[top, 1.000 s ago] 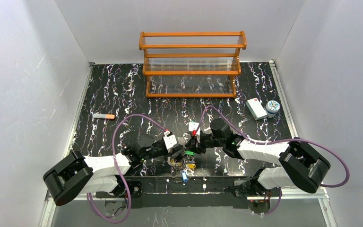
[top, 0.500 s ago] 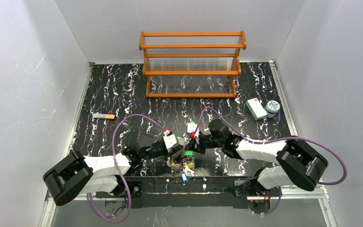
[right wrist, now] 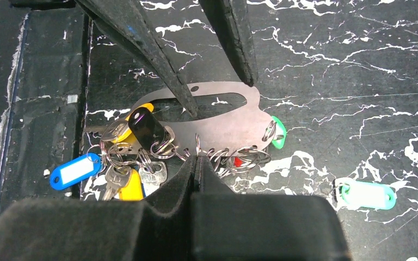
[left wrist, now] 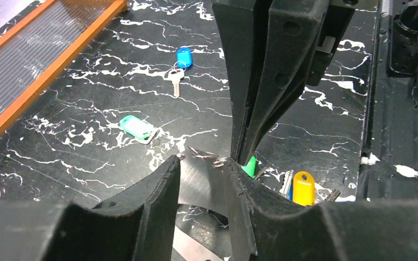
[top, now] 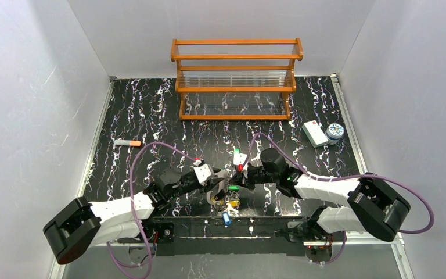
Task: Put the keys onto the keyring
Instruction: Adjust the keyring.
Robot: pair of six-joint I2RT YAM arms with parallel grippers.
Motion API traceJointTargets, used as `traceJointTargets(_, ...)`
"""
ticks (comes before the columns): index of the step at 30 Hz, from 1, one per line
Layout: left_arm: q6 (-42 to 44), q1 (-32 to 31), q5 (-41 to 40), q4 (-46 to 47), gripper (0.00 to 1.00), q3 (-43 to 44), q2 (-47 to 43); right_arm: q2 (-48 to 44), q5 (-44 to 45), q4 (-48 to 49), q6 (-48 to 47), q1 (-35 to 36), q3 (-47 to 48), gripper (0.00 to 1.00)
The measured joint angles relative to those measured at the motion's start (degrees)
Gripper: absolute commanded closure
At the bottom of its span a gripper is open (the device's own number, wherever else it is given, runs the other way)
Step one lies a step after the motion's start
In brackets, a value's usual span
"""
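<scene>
The keyring point(right wrist: 217, 117) is a flat silver slotted plate low over the table near the front edge. Split rings along its near edge carry keys with blue point(right wrist: 75, 171), yellow point(right wrist: 131, 185), black point(right wrist: 148, 129), red point(right wrist: 238, 161) and green point(right wrist: 278, 133) tags. My right gripper point(right wrist: 197, 159) is shut on that near edge among the rings. My left gripper point(left wrist: 201, 166) stands open, with the plate point(left wrist: 204, 182) between its fingers and a gap on each side. A blue-tagged key point(left wrist: 180, 64) and a teal tag point(left wrist: 137, 128) lie loose on the table. From above, both grippers meet over the key cluster point(top: 229, 200).
A wooden rack point(top: 236, 78) stands at the back. A white box point(top: 314, 133) and a round patterned tin point(top: 335, 132) sit at the right. An orange-tipped stick point(top: 128, 142) lies at the left. The black front rail point(top: 238, 224) runs just in front of the keys.
The right gripper has closed on the keyring's edge. The left gripper, shut on the plate before, has opened, and the left arm has risen slightly.
</scene>
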Motion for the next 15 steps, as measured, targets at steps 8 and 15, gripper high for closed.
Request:
traceJointTargets(8,4.04,0.00,1.84,-0.83,0.66,-2.80,-3.56,-2.97,-1.31,0.04,-0.61,0.00,-1.09,0.99)
traceJointTargets(15,5.55,0.00,5.77,-1.16,0.71,-2.99,-1.11,-3.58,-2.69,0.26,-0.57,0.00,-1.09,0.99)
